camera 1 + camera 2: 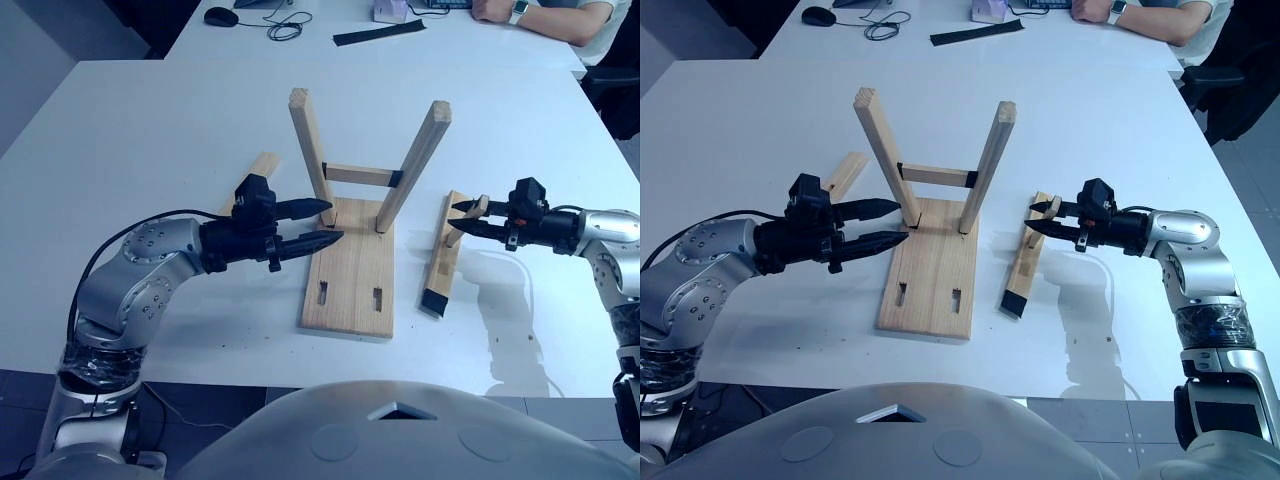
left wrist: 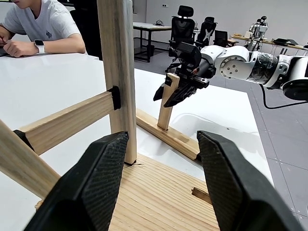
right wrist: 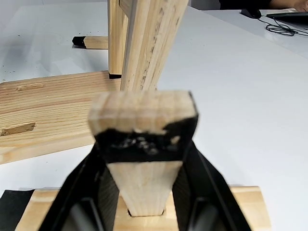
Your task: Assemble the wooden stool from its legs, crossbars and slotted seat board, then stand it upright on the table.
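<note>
Risk sits with my right gripper (image 1: 463, 219), opening, I think, around the crossbar stub (image 3: 144, 185) of the loose leg (image 1: 438, 272) lying beneath it: lift crookedly and the joint pulls apart, while my left gripper (image 1: 328, 222) gapes empty beside the seated leg (image 1: 308, 140) on the seat board (image 1: 350, 290).

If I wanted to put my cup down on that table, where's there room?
The bare table left of and beyond the standing legs is widest. It is crowded around the seat board, between the open left gripper and the right gripper opening around the loose leg piece.
</note>
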You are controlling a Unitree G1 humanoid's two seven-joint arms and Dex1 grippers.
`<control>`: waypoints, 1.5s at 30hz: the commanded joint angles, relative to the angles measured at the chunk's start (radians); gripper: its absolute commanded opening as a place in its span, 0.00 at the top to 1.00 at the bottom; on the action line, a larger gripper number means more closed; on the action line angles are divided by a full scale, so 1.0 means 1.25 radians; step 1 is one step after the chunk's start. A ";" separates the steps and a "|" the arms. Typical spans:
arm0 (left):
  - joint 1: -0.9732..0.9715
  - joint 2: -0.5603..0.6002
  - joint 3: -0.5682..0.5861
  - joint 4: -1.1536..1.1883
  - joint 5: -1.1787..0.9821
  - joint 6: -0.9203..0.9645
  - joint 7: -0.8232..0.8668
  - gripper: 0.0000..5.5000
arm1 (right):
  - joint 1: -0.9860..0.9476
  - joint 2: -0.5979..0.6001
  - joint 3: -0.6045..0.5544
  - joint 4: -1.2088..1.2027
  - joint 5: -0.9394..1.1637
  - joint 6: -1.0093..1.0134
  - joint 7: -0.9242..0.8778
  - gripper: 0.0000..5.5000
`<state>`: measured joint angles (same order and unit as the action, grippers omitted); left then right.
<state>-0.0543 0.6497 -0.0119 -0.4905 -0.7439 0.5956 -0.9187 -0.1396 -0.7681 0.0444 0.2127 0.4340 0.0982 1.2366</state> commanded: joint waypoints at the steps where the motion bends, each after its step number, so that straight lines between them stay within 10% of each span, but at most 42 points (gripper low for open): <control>1: -0.017 0.003 0.000 0.007 -0.002 0.003 -0.010 0.52 | 0.033 0.036 0.070 0.061 -0.112 0.013 -0.061 0.69; 12: -0.029 0.005 -0.001 0.017 0.003 0.004 -0.020 0.52 | 0.027 0.057 0.076 0.165 -0.177 -0.107 -0.109 0.40; 33: 0.004 -0.010 0.006 0.002 0.019 -0.021 0.004 0.52 | 0.073 -0.106 -0.113 -0.212 0.004 0.186 -0.013 0.40; 45: 0.000 -0.006 0.005 0.005 0.021 -0.024 -0.007 0.52 | 0.040 -0.136 -0.207 -0.313 0.185 0.354 0.027 0.60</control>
<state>-0.0475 0.6326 -0.0035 -0.4840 -0.7273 0.5702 -0.9198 -0.0733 -0.9175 -0.2001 -0.1558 0.6397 0.5144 1.2656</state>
